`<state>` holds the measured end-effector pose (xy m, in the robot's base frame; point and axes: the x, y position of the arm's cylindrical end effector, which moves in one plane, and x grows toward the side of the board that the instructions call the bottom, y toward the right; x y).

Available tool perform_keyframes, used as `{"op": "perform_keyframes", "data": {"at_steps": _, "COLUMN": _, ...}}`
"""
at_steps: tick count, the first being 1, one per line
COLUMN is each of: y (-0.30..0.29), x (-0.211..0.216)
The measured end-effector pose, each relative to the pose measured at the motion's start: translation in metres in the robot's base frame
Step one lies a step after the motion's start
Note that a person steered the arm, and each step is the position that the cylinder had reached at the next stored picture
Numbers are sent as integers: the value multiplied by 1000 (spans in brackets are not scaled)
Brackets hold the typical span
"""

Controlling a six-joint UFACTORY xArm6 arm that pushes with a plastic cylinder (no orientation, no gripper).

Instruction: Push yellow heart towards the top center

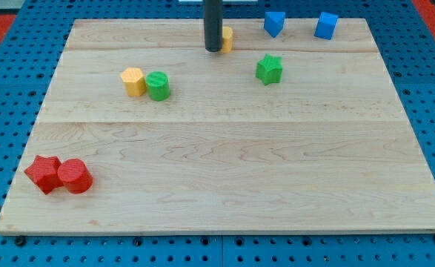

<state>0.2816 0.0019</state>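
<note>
The yellow heart lies near the view's top centre of the wooden board, mostly hidden behind the rod. My tip rests on the board right at the heart's left side, touching or nearly touching it. Only the heart's right part shows.
A yellow hexagon block and a green cylinder sit together at upper left. A green star lies right of centre. Two blue blocks sit at the top right edge. A red star and red cylinder sit at lower left.
</note>
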Motion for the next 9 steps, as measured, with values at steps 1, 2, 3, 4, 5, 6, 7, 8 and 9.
{"op": "perform_keyframes", "data": {"at_steps": 1, "y": 47, "x": -1}}
{"op": "perform_keyframes", "data": {"at_steps": 2, "y": 48, "x": -39}}
{"op": "perform_keyframes", "data": {"at_steps": 3, "y": 35, "x": -48}}
{"op": "perform_keyframes", "data": {"at_steps": 4, "y": 53, "x": -5}}
{"op": "perform_keyframes", "data": {"at_steps": 5, "y": 35, "x": -37}}
{"op": "perform_keyframes", "data": {"at_steps": 6, "y": 18, "x": -62}}
{"op": "perform_keyframes", "data": {"at_steps": 7, "y": 50, "x": -44}}
{"op": "perform_keyframes", "data": {"at_steps": 8, "y": 23, "x": -37}}
{"op": "perform_keyframes", "data": {"at_steps": 9, "y": 39, "x": -11}}
